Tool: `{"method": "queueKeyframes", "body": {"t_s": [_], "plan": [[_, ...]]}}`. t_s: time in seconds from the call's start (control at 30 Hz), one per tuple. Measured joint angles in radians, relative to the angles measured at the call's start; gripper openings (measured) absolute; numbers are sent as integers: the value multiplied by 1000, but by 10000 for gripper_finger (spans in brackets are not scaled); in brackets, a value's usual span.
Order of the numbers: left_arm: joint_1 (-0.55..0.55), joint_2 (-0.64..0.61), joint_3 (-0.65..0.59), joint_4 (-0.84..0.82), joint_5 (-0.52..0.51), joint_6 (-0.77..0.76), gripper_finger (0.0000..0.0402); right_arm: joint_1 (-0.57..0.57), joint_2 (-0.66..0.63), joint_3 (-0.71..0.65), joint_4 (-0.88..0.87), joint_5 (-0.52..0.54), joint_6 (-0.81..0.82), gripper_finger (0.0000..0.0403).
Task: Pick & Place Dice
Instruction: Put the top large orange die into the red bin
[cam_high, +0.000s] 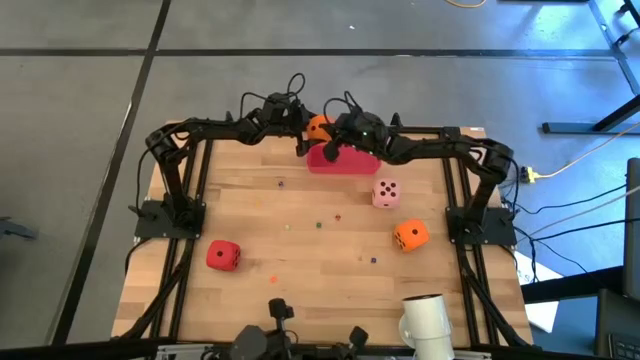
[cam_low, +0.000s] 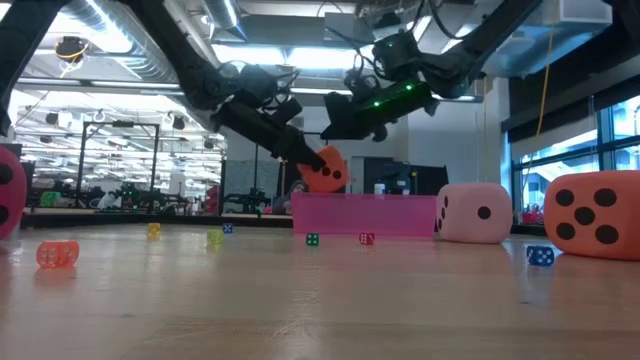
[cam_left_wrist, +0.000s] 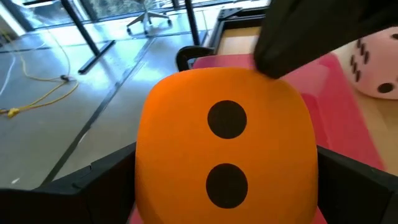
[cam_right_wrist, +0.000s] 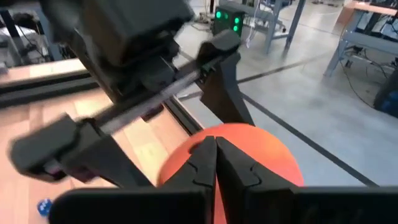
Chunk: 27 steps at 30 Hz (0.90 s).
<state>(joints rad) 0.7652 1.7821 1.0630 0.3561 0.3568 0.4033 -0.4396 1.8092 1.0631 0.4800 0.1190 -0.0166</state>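
While the left end effector (cam_high: 308, 131) is open around a soft orange die (cam_high: 318, 126) above the pink tray (cam_high: 345, 160), two-pip face toward its wrist, the right end effector (cam_high: 330, 146) hovers closed, empty.

Left tool (cam_high: 312, 128) open — right tool (cam_high: 330, 148) closed.

Robotics lab, open industrial hall. Beyond jaws: exposed ceiling ducts (cam_low: 130, 50), strip lights, long rows of workbenches (cam_low: 120, 195). Grey concrete floor (cam_high: 80, 150) with taped lines around wooden table (cam_high: 300, 230); yellow cable (cam_left_wrist: 37, 99), office chair (cam_left_wrist: 149, 15) past fingers.
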Motion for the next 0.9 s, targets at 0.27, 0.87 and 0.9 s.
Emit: {"method": "queueKeyframes", "body": {"t_s": [0.27, 0.87, 0.9], "plan": [[7, 0, 0, 0, 20, -23, 400, 0, 53, 23, -3, -62, 61, 5], [-4, -2, 0, 35, 25, -52, 400, 0, 84, 24, -78, 109, 32, 4], [-4, -2, 0, 35, 25, -52, 400, 0, 82, 24, -78, 109, 28, 4]]}}
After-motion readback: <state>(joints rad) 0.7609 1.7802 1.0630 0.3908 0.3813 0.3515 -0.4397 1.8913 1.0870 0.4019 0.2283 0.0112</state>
